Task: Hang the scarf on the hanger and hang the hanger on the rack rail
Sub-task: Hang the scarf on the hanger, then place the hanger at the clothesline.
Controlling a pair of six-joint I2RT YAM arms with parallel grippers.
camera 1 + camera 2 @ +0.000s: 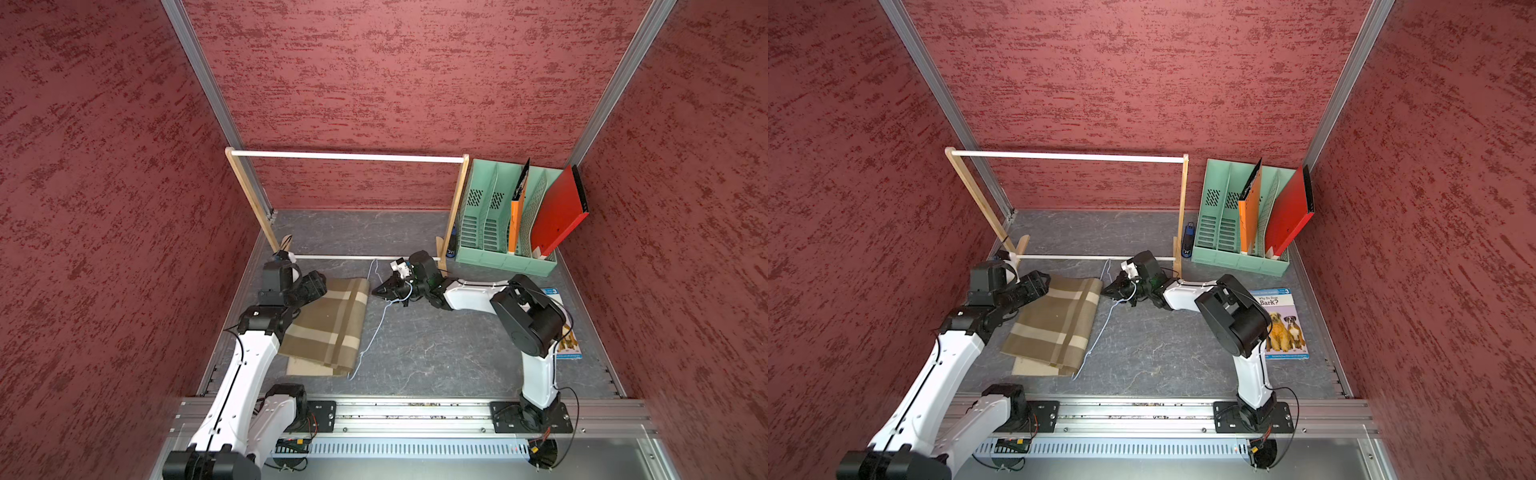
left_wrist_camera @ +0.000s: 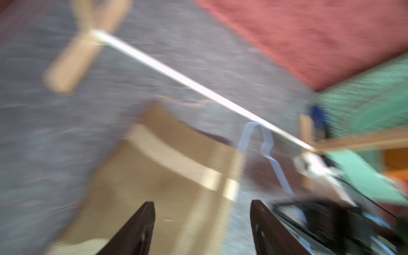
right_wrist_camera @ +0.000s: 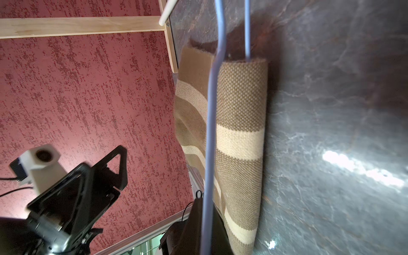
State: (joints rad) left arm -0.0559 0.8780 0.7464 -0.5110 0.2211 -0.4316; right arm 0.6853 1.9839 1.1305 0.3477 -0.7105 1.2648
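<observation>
The left arm (image 1: 249, 361) and the right arm (image 1: 536, 374) alike wear glossy white link shells (image 1: 469, 297), matte black round joint housings (image 1: 536, 332), thin black cables (image 1: 577, 409) and silver-screwed black base plates (image 1: 500, 415), ending in the black tapered left gripper (image 2: 202, 202) and right gripper (image 1: 376, 291).

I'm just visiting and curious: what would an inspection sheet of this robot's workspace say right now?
Surface: dark grey marbled tabletop, flat.
Job's things: folded tan plaid cloth scarf lies on the tabletop; thin pale blue wire hanger runs into its fold.
Clutter: mint green file organiser; dog picture book; wooden-framed rack with white rods.
Fingers: left fingers open over scarf; right fingers shut on hanger.
Cables: thin black cable loops beside right arm.
Surroundings: red textured walls.
</observation>
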